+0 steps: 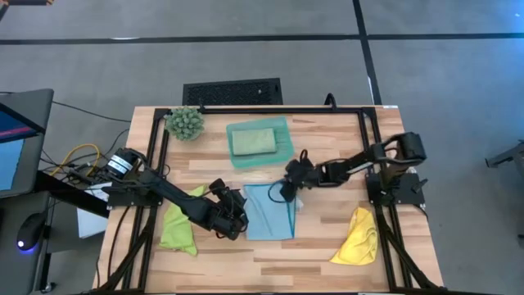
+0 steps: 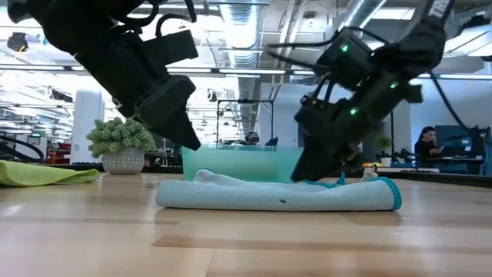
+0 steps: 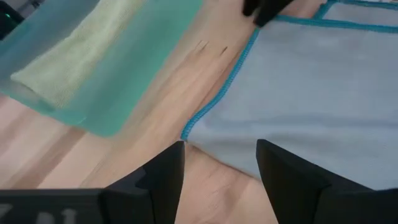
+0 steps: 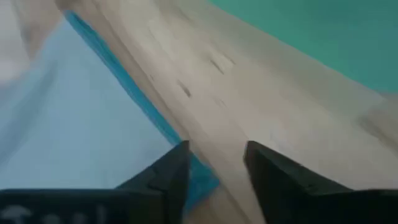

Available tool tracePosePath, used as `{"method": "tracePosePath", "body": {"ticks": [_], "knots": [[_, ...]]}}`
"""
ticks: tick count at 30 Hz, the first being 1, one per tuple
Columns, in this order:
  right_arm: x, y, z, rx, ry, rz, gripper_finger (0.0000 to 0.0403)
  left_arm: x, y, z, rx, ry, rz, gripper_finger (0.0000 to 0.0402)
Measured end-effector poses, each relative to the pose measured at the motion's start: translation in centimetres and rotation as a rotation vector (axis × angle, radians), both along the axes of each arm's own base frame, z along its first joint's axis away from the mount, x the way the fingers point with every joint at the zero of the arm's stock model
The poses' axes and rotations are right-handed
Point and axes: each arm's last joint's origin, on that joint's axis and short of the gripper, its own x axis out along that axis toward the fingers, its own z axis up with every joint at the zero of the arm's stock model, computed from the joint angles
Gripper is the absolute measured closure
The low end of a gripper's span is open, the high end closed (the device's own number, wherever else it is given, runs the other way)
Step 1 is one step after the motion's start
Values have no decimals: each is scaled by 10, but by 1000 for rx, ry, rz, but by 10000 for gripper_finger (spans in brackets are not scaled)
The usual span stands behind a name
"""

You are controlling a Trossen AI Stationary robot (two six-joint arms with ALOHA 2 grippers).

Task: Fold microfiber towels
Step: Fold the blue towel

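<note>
Far out on my left side, the lime green towel (image 1: 178, 225) is lying crumpled on the wooden table (image 1: 327, 246), just beside my left arm. Up in the far left corner the spiky plant ball (image 1: 186, 122) is sitting in its little pot, well apart from the cloths.

My left gripper (image 1: 236, 215) is hovering at the left edge of the light blue towel (image 1: 268, 213); my fingers (image 3: 165, 171) are standing apart with nothing between them, the towel's teal-stitched edge lying just in front of the tips. I am gripping no cloth there.

The light blue towel is lying folded in the middle of the table, a low flat bundle when seen from table height (image 2: 277, 196).

Beyond it the teal tray (image 1: 282, 152) is resting near the far edge, holding the pale sage green towel (image 1: 251, 141) folded inside.

My right gripper (image 1: 289, 190) is leaning down at the far right corner of the blue towel, near the tray. Its fingers (image 4: 168, 171) are spread, straddling the stitched border and bare wood, clamping nothing.

Farthest right, the yellow towel (image 1: 357, 238) is lying bunched up near the table's front edge, well apart from both my grippers
</note>
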Motion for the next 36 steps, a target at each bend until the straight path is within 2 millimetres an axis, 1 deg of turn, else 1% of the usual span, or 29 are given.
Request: {"method": "tracePosePath", "body": {"ticks": [2, 4, 7, 9, 11, 19, 22, 24, 29, 32, 36], "knots": [[4, -6, -4, 27, -21, -11, 188, 0, 0, 0, -2, -3, 1, 215], [5, -8, -8, 40, -15, -17, 172, 0, 1, 0, 8, -7, 8, 221], [5, -6, -11, 26, -3, -4, 170, 1, 3, 0, 13, -13, 17, 228], [5, -3, -10, 11, 2, 21, 183, 1, 3, 0, 9, -19, 25, 231], [4, 1, -8, -11, 5, 47, 207, 1, 4, 1, 20, -30, 37, 232], [2, 13, -7, -97, 25, 112, 349, 1, 6, 3, 91, -91, 89, 232], [2, 16, -7, -110, 26, 129, 389, 2, 8, 3, 92, -102, 106, 221], [2, 19, -7, -127, 30, 148, 394, 3, 10, 3, 81, -103, 117, 206], [1, 24, -7, -141, 30, 157, 379, 6, 19, 1, 55, -117, 146, 158], [-1, 28, -4, -143, 31, 173, 388, 3, 22, -12, 3, -163, 137, 139], [-7, 38, 6, -183, 34, 204, 397, -4, 34, -30, -76, -229, 118, 135]]}}
